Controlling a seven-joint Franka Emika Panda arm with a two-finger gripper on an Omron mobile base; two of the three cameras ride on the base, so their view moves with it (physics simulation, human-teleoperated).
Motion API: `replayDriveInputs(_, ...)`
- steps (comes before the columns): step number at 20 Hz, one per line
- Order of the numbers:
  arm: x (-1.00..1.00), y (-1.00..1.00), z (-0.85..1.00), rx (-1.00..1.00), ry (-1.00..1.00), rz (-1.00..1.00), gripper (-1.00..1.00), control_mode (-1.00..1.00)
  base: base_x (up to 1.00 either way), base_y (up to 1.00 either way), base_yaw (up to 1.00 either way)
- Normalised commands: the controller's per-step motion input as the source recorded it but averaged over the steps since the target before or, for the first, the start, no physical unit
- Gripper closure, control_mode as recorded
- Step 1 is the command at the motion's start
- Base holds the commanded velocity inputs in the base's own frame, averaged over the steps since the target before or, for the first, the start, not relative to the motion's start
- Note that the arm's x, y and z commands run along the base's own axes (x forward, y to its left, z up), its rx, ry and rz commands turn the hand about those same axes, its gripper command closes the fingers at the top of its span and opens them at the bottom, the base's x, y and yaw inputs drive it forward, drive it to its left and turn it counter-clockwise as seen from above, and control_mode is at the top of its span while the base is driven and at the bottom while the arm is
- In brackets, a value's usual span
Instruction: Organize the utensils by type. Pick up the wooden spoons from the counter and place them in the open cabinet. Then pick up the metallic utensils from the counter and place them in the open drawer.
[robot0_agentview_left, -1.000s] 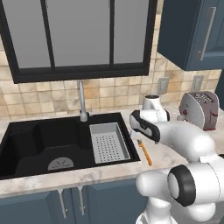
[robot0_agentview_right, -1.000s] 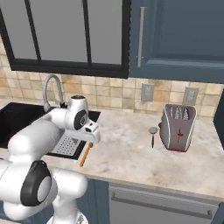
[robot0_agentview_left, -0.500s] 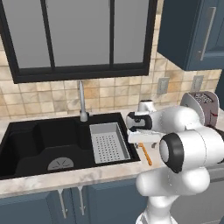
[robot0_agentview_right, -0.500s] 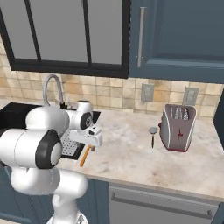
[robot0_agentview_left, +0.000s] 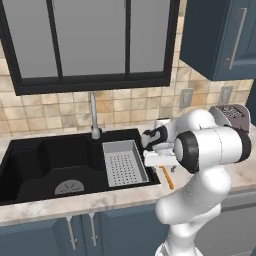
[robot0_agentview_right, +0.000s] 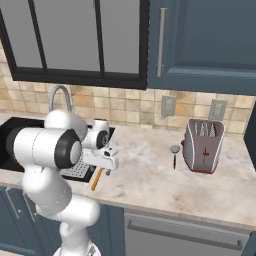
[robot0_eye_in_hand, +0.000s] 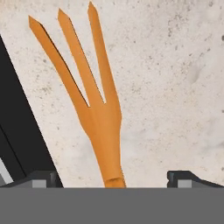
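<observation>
An orange wooden fork (robot0_eye_in_hand: 98, 105) lies flat on the beige counter (robot0_agentview_right: 145, 175), just right of the sink, tines pointing away from the hand. My gripper (robot0_eye_in_hand: 113, 178) hangs open low over its handle, one fingertip (robot0_eye_in_hand: 41, 177) on each side and nothing gripped. From the base, the gripper (robot0_agentview_right: 106, 161) sits above the fork (robot0_agentview_right: 96, 179), whose handle end (robot0_agentview_left: 168, 178) pokes out below the hand. A short utensil with a dark handle and round silver head (robot0_agentview_right: 174, 155) lies beside the toaster. The dark blue upper cabinet (robot0_agentview_right: 205, 40) hangs above. The drawer is out of view.
A black sink (robot0_agentview_left: 50, 160) with a grey strainer tray (robot0_agentview_left: 124, 162) and a faucet (robot0_agentview_left: 93, 117) lies left of the fork. A red and silver toaster (robot0_agentview_right: 202, 145) stands at the right of the counter. A black-framed window sits over the sink.
The arm has folded forward and the hand has come down closer over the fork. The jaws stayed open and the fork has not moved.
</observation>
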Motion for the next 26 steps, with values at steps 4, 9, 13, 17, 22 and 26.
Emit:
replayDriveInputs(4, 0.01, 0.0, -0.29, 0.0, 0.05, -0.02, -1.0, -1.0, 0.0, 0.0, 0.0)
replayDriveInputs(9, 0.0, -0.03, -0.25, 0.0, 0.01, -0.05, -1.0, -1.0, 0.0, 0.0, 0.0)
replayDriveInputs(13, -0.07, -0.06, -0.24, 0.0, 0.0, -0.1, -1.0, -1.0, 0.0, 0.0, 0.0)
replayDriveInputs(17, -0.09, -0.06, -0.27, 0.0, 0.0, -0.13, 1.0, -1.0, 0.0, 0.0, 0.0)
replayDriveInputs(22, -0.07, -0.01, -0.32, 0.0, 0.0, -0.14, 1.0, -1.0, 0.0, 0.0, 0.0)
replayDriveInputs(26, -0.01, -0.05, -0.26, 0.0, 0.0, -0.11, 1.0, -1.0, 0.0, 0.0, 0.0)
